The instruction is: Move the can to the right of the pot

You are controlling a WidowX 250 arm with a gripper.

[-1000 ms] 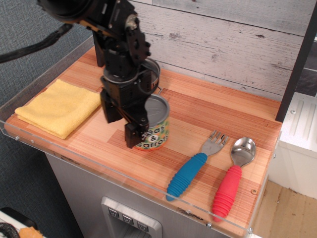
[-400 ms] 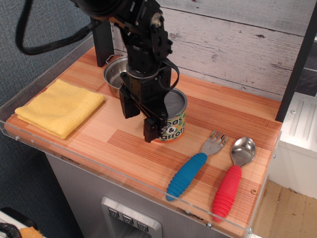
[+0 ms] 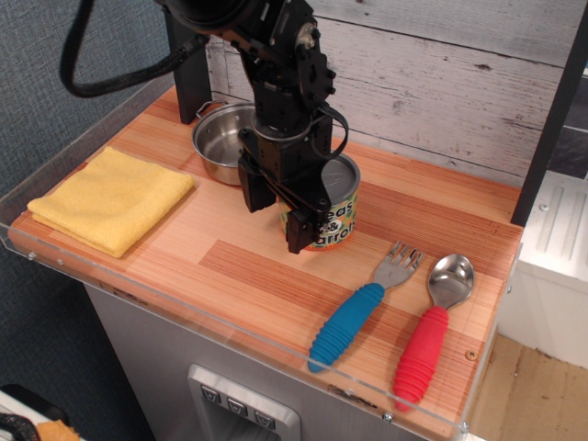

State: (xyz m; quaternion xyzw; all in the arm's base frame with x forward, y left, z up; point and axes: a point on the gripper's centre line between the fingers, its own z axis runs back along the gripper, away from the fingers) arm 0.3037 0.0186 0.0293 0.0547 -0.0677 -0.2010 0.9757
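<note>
The gripper (image 3: 280, 213) was clamped on the can (image 3: 333, 213), one black finger (image 3: 300, 230) pressed against the label side facing the camera and the other mostly lost behind the arm body. The can sat upright with its grey lid showing just behind and to the right of the fingers, the "Peas & Carrots" label peeking out past the front finger. Couldn't tell if it was fully resting on the wooden tabletop (image 3: 230, 266) or lifted a hair off it.

The pot (image 3: 223, 140) was up and to the left of the gripper, partly hidden behind the arm, its shiny inside visible. So the can was on the pot's right side, close to it; whether they touched was blocked by the arm.

Further left of the gripper, well apart, lay a folded yellow cloth (image 3: 112, 198). Down and to the right of the gripper were a blue-handled fork (image 3: 361, 310) and, just beside that, a red-handled spoon (image 3: 432, 329), both lying flat with their heads pointing toward the back wall.
</note>
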